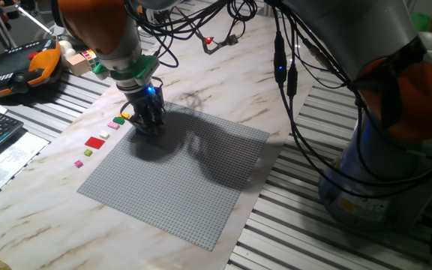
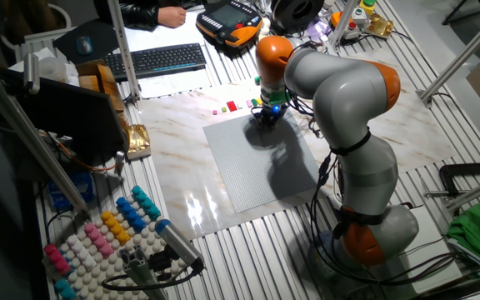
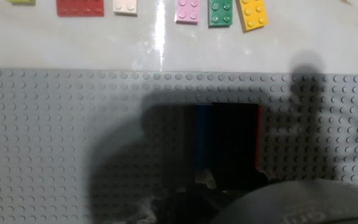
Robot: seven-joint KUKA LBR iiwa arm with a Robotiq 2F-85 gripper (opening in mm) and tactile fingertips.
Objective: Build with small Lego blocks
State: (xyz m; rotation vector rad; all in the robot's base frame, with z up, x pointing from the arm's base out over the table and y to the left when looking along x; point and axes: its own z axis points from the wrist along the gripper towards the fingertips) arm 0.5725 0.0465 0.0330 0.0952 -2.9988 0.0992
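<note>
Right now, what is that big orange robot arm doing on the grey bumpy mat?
The gripper is pressed down at the edge of the grey baseplate, over a dark stack with blue and red showing. Loose small Lego blocks wait beside it on the table: red, white, pink, green, yellow. I can't see the jaws clearly.

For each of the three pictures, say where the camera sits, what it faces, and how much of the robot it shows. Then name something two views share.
One fixed view: high above the table, facing the baseplate; shows the pincer and arm.
The other fixed view: high, across the table, looking down; shows the whole arm, keyboard behind.
Hand view: on the hand, looking straight down at the baseplate edge and loose blocks; only dark pincer parts show.
Shared: the red block lies in the fixed and hand views.
</note>
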